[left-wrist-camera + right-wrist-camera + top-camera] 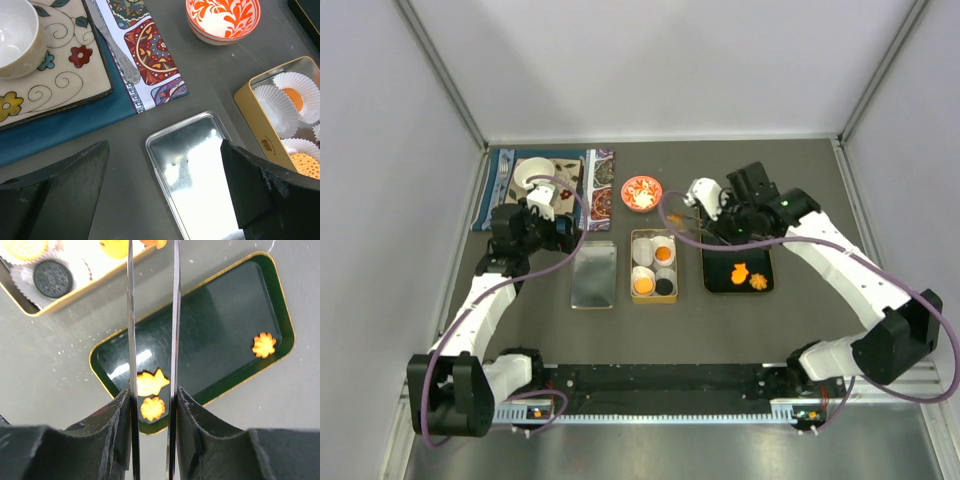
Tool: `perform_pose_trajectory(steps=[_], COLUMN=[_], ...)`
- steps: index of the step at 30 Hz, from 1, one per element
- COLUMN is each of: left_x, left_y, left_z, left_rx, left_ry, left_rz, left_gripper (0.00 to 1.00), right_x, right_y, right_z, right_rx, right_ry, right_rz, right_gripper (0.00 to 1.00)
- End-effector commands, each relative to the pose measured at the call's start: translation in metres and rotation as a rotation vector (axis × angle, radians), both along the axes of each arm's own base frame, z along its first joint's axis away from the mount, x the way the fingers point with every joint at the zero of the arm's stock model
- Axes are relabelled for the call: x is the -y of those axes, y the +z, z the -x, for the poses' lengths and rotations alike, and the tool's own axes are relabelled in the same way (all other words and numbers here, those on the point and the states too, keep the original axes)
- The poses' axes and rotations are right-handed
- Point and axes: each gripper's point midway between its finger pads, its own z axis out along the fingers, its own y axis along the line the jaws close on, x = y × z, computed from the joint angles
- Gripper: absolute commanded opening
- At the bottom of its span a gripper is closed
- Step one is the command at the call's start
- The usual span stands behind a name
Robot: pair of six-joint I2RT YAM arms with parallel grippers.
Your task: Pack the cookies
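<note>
Plainly, left claw (pixel 162 152) gapes — right claw (pixel 152 399) clamps tweezers (pixel 131 315) over cookies (pixel 151 382); tin (pixel 248 107) logo unreadable.

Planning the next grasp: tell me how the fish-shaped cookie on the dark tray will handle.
The fish-shaped cookie looks thin and flat, so probably light and stiff. The tray is glossy, so a push would likely slide it. Its narrow tail may chip if the tweezers squeeze hard.
</note>
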Motion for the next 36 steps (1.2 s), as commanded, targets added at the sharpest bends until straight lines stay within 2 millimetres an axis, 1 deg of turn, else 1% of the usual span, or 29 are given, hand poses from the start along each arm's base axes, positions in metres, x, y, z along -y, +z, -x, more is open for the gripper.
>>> perform_pose_trajectory(steps=[1, 3, 4, 5, 10, 14, 18, 22, 26, 33, 34, 35, 36], left_x=[0.0, 0.0, 0.0, -0.001, -0.003, -0.003, -0.003, -0.003, -0.003, -0.003, -0.003, -0.003, -0.003], left_y=[0.021, 0.02, 0.02, 0.02, 0.019, 0.019, 0.017, 0.017, 0.017, 0.018, 0.012, 0.013, 0.014], left_z=[-0.007, -0.008, -0.008, -0.008, -0.009, -0.008, -0.008, -0.008, -0.008, -0.008, -0.004, -0.004, -0.004], left_rx=[0.067, 0.067, 0.066, 0.066, 0.068, 0.069, 0.065, 0.063, 0.061, 0.066, 0.039, 0.042, 0.046], left_ry=[0.0, 0.003, 0.003, 0.007, 0.012, 0.011, 0.014, 0.012, 0.011, 0.012, 0.011, 0.011, 0.011], left_rz=[0.0, -0.004, -0.004, -0.006, -0.013, -0.016, -0.018, -0.018, -0.016, -0.018, -0.018, -0.018, -0.018], left_gripper=[0.99, 0.99, 0.99, 0.99, 0.99, 0.99, 0.99, 0.99, 0.99, 0.99, 0.99, 0.99, 0.99], right_x=[-0.032, -0.046, -0.05, -0.054, -0.075, -0.083, -0.09, -0.093, -0.09, -0.083, -0.082, -0.081, -0.075], right_y=[0.015, 0.015, 0.008, 0.008, -0.007, -0.02, -0.028, -0.033, -0.032, -0.015, -0.012, -0.008, -0.007], right_z=[-0.004, -0.002, -0.003, -0.004, -0.002, -0.001, 0.0, 0.001, 0.001, -0.001, -0.001, 0.0, -0.004], right_rx=[0.029, 0.029, 0.016, 0.018, 0.001, -0.013, -0.019, -0.023, -0.013, 0.039, 0.047, 0.055, 0.077], right_ry=[0.046, 0.079, 0.084, 0.093, 0.139, 0.156, 0.17, 0.176, 0.17, 0.134, 0.131, 0.127, 0.103], right_rz=[-0.022, -0.02, -0.006, -0.008, 0.009, 0.031, 0.045, 0.053, 0.057, 0.045, 0.044, 0.036, 0.059], right_gripper=[0.14, 0.14, 0.14, 0.14, 0.14, 0.14, 0.13, 0.13, 0.13, 0.14, 0.14, 0.14, 0.14])
